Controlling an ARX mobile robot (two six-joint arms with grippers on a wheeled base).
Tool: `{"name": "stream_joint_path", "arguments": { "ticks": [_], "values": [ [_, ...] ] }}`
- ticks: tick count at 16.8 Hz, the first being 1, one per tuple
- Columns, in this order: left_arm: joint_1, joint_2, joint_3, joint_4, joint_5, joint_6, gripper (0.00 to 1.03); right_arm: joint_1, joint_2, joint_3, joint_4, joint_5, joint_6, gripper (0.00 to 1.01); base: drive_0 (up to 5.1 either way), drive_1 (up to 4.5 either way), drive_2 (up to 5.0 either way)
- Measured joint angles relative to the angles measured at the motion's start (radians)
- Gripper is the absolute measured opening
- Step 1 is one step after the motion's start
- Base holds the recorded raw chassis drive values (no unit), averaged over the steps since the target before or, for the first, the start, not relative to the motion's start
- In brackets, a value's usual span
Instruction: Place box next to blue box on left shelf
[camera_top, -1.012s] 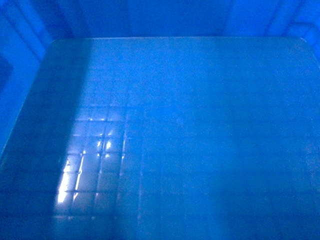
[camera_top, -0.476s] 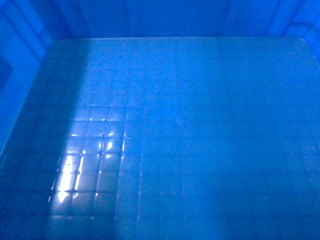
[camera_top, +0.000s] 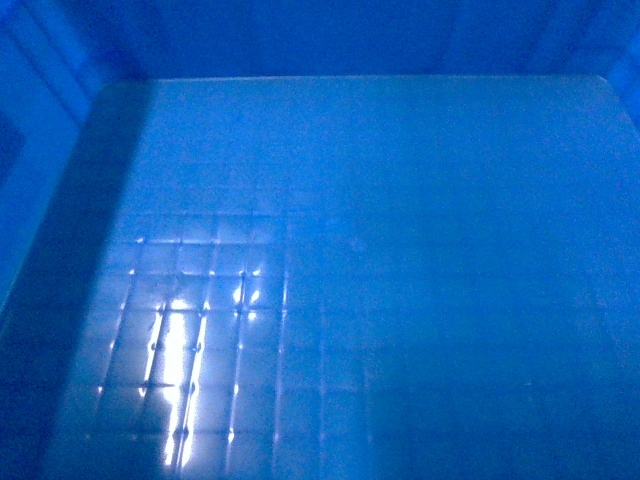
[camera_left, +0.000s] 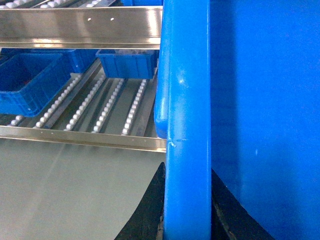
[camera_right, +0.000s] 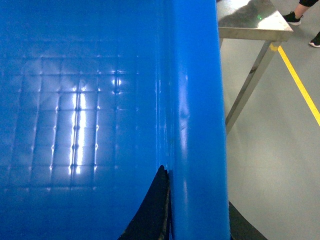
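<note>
Head view gives you nothing but the inside of the box (camera_top: 380, 250) — its glossy floor with the faint grid and a streak of glare at lower left, walls rising on three sides. That tells you the crate is carried high and close in front of the robot, held up between the two arms, so the shelf is hidden from this camera.

Look to the left wrist view for the target. The left end effector (camera_left: 187, 220) straddles the box's thick rim, one dark finger on each side of it, closed onto the rim as far as you can see; the tips run off the bottom edge. Beyond the rim lies the left shelf (camera_left: 85, 137), a steel frame with roller tracks, and on it a blue box (camera_left: 127, 62) at the back, with another blue bin (camera_left: 27, 85) further left. The carried crate is off the rollers, its corner just over the front rail — near the shelf, not yet on it.

In the right wrist view the right end effector (camera_right: 192, 215) clamps the opposite rim the same way. A steel desk (camera_right: 250, 25) stands beyond, with a yellow floor line (camera_right: 300, 85) beside it.

The two-rim grip keeps the wide crate level. I judge the next step is to advance it onto the rollers beside the blue box.
</note>
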Motion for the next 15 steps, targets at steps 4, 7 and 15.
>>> {"name": "stream_joint_path", "arguments": {
  "ticks": [4, 7, 15],
  "values": [
    [0.000, 0.000, 0.000, 0.000, 0.000, 0.000, 0.10, 0.000, 0.000, 0.000, 0.000, 0.001, 0.000, 0.09, -5.1, 2.28, 2.3],
    [0.000, 0.000, 0.000, -0.001, 0.000, 0.000, 0.10, 0.000, -0.002, 0.000, 0.000, 0.001, 0.000, 0.09, -5.1, 2.27, 2.3],
    [0.000, 0.000, 0.000, -0.001, 0.000, -0.001, 0.10, 0.000, -0.002, 0.000, 0.000, 0.001, 0.000, 0.09, -5.1, 2.35, 2.3]
  ]
}}
